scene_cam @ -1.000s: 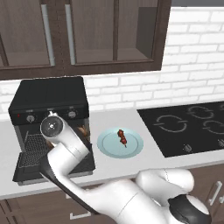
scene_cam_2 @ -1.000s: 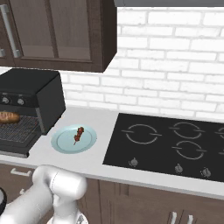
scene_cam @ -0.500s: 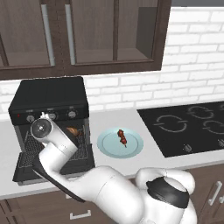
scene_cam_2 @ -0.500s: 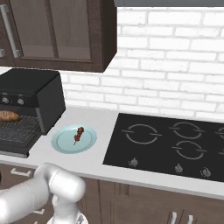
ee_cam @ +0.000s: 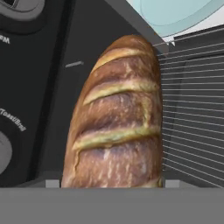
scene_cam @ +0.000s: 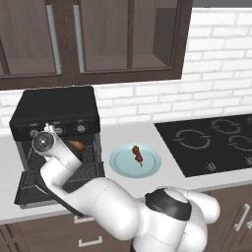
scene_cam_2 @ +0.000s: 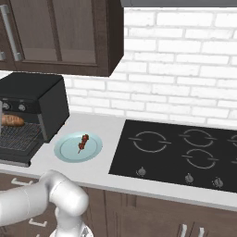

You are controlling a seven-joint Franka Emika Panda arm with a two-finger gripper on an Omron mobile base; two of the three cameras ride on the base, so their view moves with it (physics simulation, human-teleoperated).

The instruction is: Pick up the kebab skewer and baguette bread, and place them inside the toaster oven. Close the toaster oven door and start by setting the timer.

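Because the hand camera looks straight at the baguette bread from very close, I judge that the hand is right at the loaf. Its long axis runs from bottom to top of that view. I cannot tell whether the gripper's jaws are apart or clamped on the bread, as the fingertips are hidden. From the right base view the baguette bread is inside the mouth of the toaster oven, lying across it, just above the wire rack. I cannot say if it touches the rack. The arm reaches into the oven from the front, over the toaster oven door, which lies open and flat.

The relation that matters for the coming move is, I think, this: the kebab skewer is on the pale blue plate, on the counter just to the right of the oven, well apart from the hand. The stick lies roughly front to back, a little slanted, near the plate's middle.

To go there the hand must first come out backward between the oven's side walls and above the door. The counter between the plate and the cooktop gives open room.
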